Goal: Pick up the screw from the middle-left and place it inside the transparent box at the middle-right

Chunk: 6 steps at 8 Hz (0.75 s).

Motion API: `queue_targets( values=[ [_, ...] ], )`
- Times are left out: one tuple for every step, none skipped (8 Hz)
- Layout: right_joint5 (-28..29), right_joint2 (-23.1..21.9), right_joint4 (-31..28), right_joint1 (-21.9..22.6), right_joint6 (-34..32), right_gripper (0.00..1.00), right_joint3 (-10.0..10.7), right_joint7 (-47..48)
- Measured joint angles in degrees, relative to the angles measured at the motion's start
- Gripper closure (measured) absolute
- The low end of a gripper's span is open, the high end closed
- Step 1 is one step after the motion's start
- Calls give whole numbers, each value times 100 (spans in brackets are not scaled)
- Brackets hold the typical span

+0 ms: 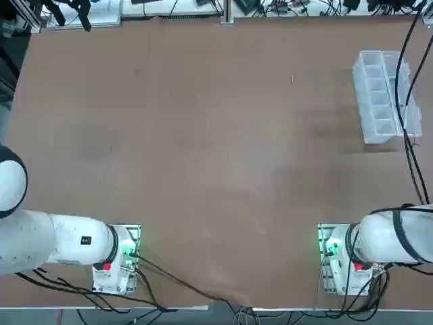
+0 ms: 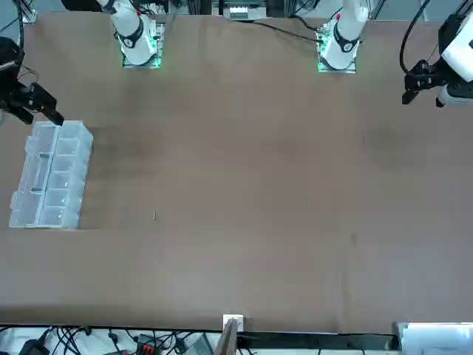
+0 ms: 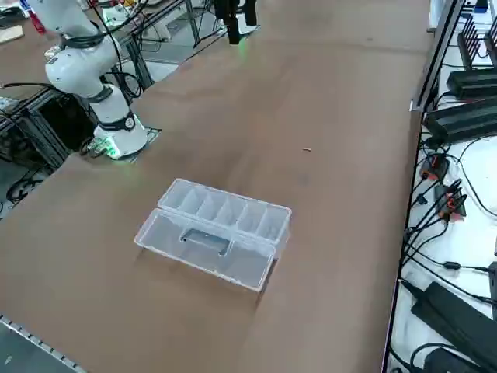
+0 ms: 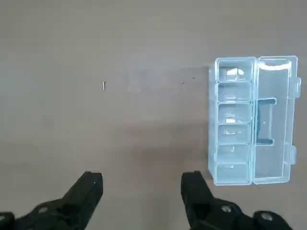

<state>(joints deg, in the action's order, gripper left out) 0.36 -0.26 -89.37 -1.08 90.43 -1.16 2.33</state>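
Right gripper: black jaws held wide apart, empty, raised above the brown tabletop. Tiny thin grey metal screw: lying flat, well apart from the clear plastic compartmented box, lid open. Judged light, rigid, slippery; to be pinched across the shank.

A broad brown desk carries two loose things, well apart from one another. The transparent box lies near the 2 o'clock edge in the top view, its row of compartments open and its clear lid flap folded flat on the desk along the outer side. The screw, a tiny sliver, lies on bare desk toward 1 o'clock.
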Motion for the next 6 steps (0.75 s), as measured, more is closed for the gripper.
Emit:
queue_targets(
  values=[
    [0,0,0,1,-1,0,-1,0],
    [0,0,0,4,-2,0,-3,0],
    [0,0,0,7,-2,0,-8,0],
    [0,2,0,12,-2,0,-19,1],
    [0,32,-12,18,19,0,-33,4],
    [0,148,-50,32,170,0,-43,8]
  ],
)
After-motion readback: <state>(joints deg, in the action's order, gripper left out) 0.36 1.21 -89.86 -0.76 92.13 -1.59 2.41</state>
